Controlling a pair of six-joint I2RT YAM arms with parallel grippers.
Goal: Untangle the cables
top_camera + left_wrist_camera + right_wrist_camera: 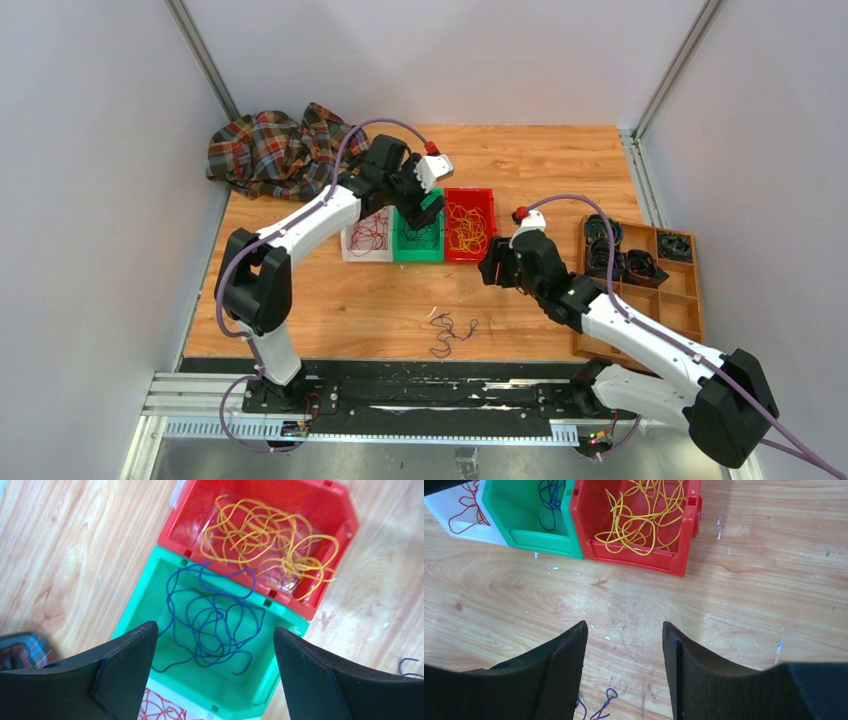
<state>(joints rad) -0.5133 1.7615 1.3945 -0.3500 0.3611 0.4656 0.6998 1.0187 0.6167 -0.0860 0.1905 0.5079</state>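
Three bins stand in a row. The red bin [487, 205] holds yellow cables [466, 228], the green bin [401, 249] holds dark blue cables [215, 620], and the white bin [349, 240] holds dark red cables [370, 232]. A small dark purple tangle [450, 331] lies loose on the table near the front. My left gripper [215, 632] is open and empty above the green bin. My right gripper [624, 627] is open and empty above bare wood in front of the red bin [639, 555]; a bit of the purple cable [606, 700] shows between its fingers.
A plaid cloth [275, 150] lies at the back left. A wooden tray [690, 290] with black coiled rings [620, 255] stands at the right edge. The table's front edge meets a black rail.
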